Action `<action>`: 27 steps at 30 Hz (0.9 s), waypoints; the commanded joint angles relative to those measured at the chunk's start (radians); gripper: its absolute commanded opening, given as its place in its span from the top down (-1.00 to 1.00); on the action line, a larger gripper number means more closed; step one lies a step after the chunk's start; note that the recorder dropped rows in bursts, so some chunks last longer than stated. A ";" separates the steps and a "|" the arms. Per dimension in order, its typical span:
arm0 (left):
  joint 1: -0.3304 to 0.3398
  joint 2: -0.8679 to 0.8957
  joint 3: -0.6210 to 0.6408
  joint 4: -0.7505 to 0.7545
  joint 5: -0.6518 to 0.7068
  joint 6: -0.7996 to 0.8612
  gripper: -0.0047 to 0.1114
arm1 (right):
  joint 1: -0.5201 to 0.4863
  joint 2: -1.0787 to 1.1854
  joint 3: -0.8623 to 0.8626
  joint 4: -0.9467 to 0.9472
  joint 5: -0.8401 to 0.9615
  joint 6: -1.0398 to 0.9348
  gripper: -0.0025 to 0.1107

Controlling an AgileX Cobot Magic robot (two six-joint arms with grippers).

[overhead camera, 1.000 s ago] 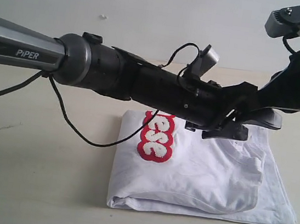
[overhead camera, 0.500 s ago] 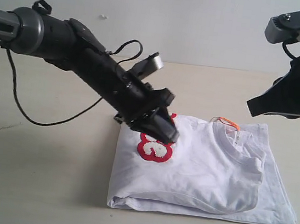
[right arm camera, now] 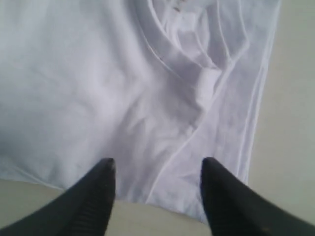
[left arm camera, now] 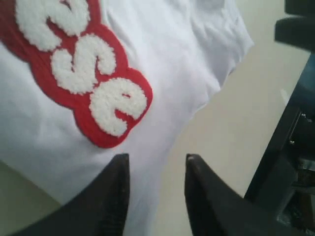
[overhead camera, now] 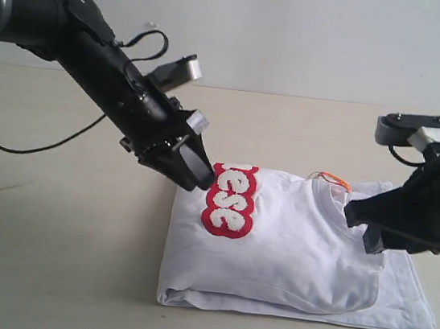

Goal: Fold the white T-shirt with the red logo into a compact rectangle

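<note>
The left gripper [overhead camera: 196, 171] and right gripper [overhead camera: 362, 225], jaws apart, flanked the folded white cotton T-shirt [overhead camera: 289, 255] (fuzzy red logo band [overhead camera: 230, 201] at 10 o'clock).

table [overhead camera: 44, 271]: beige | scuff [overhead camera: 6, 187]: faint, dark | wall [overhead camera: 318, 31]: pale grey

1. You get one readable text: fuzzy white bubble letters "ese" on the red logo [overhead camera: 230, 201], which sits on the white T-shirt [overhead camera: 297, 256]. In the exterior view the letters are turned sideways and stacked one under the other.
2. In the left wrist view, on the same logo [left arm camera: 78, 73], you read "se" whole. One more letter is cut by the frame edge, can't tell which.
3. The orange neck tag [overhead camera: 333, 179] is too small to read.
</note>
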 commanded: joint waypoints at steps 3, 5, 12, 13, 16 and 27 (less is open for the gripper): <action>0.040 -0.127 0.086 0.009 -0.118 0.002 0.42 | -0.006 -0.008 0.129 0.023 -0.133 0.056 -0.30; 0.038 -0.150 0.133 0.009 -0.158 0.017 0.42 | -0.006 -0.008 0.165 0.077 -0.187 0.056 -0.29; 0.036 -0.154 0.245 -0.010 -0.217 0.055 0.42 | -0.006 -0.006 0.190 0.187 -0.285 0.059 -0.20; 0.036 -0.154 0.255 -0.021 -0.219 0.059 0.42 | -0.006 -0.006 0.190 0.192 -0.298 0.064 -0.19; 0.036 -0.154 0.273 -0.055 -0.226 0.082 0.42 | -0.006 -0.006 0.190 0.217 -0.342 0.067 -0.15; 0.036 -0.154 0.275 -0.084 -0.214 0.111 0.43 | -0.006 0.136 0.190 0.206 -0.334 0.058 0.02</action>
